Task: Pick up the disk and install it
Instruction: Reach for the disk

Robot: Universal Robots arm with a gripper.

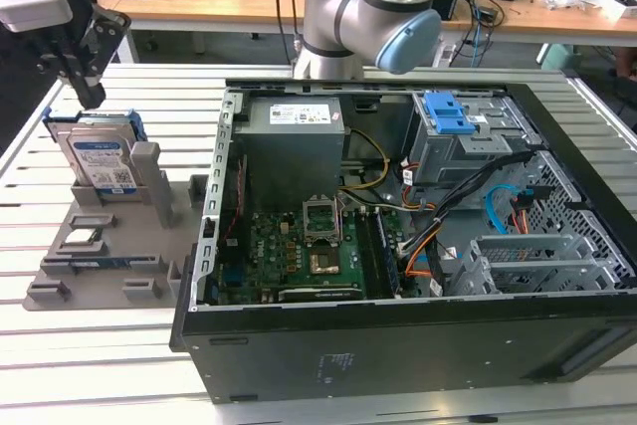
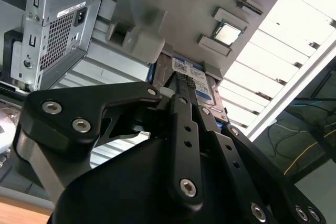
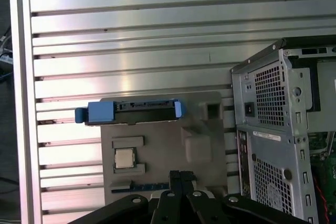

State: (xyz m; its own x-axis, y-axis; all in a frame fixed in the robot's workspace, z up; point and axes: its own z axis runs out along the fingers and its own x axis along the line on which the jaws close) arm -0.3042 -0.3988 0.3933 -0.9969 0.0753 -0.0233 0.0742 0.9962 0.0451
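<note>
In the exterior view the disk [image 1: 100, 161] stands on edge at the left of the frame, its lower edge hidden in a grey plastic holder [image 1: 149, 236]. We see a silver body, a white-and-blue label and a blue frame. The gripper [image 1: 88, 95] hangs just above it, closed and empty. In the second wrist view its black links cover most of the disk. The tabletop [image 1: 60, 365] is ribbed aluminium.

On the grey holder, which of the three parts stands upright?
The disk with the blue frame: it stands on its edge at the back of the holder, while the square chip and the narrow board lie flat.
</note>
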